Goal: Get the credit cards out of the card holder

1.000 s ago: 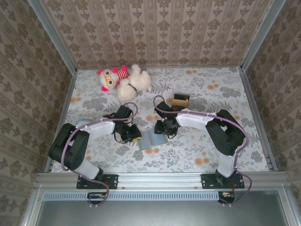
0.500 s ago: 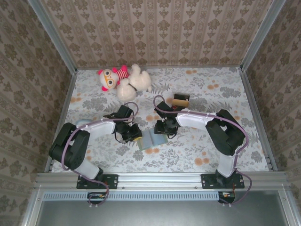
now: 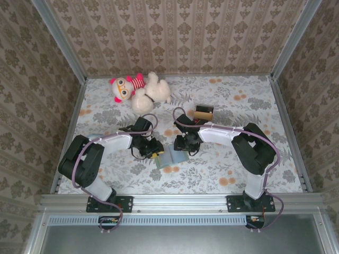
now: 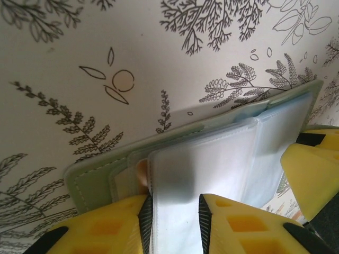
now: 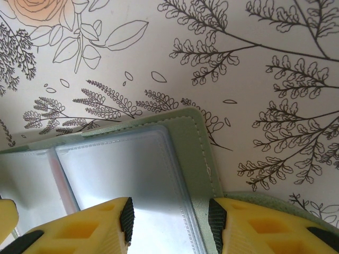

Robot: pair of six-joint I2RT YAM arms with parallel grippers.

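The card holder (image 3: 170, 157) lies open on the bench (image 3: 237, 175) between my two end effectors, its clear sleeves (image 5: 116, 169) facing up. The edge of a tan credit card (image 4: 141, 173) peeks from a pocket beside the green cover. My left end effector (image 4: 175, 214) stands narrow with one sleeve running between its pads; I cannot tell whether it pinches. My right end effector (image 5: 169, 217) stands half wide over the holder's far corner, clamping nothing. A teddy bear (image 3: 140, 91) and a small brown box (image 3: 203, 113) sit well apart, blocking nothing.

Grey-green card holder (image 5: 197, 151), pale-stitched, on white table (image 5: 159, 50) printed with dark fern outlines.
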